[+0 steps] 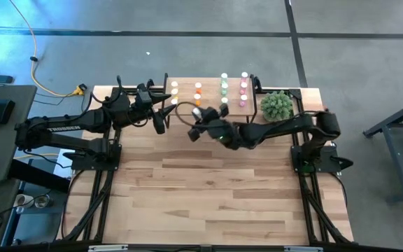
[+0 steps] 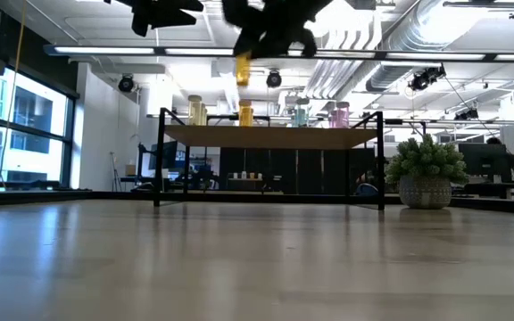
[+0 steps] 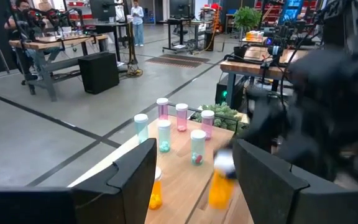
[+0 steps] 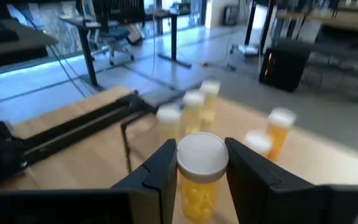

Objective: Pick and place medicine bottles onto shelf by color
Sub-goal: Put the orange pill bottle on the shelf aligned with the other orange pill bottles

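Observation:
The shelf (image 1: 210,87) stands at the table's far edge on thin black legs and carries upright bottles in rows: yellow (image 1: 174,92), orange (image 1: 198,87), green (image 1: 224,85), pink (image 1: 243,84). My right gripper (image 1: 197,119) is at the shelf's near edge, shut on an orange bottle (image 4: 199,186) with a white cap; in the low view the bottle (image 2: 242,68) is well above the shelf board (image 2: 270,136). My left gripper (image 1: 161,112) is open and empty at the shelf's near left corner, and its view shows its fingers apart (image 3: 191,171). My right gripper pinches the orange bottle between its two fingers (image 4: 161,169), one on each side of the bottle's upper body just below the white cap (image 4: 201,154). The fingers reach in from the table's right. The bottle is upright and lifted clear, above the shelf.
A green plant ball in a pot (image 1: 276,106) stands right of the shelf; it also shows in the low view (image 2: 425,174). The wooden tabletop (image 1: 208,189) stretches toward the near edge. My two grippers are close together at the shelf's near left side.

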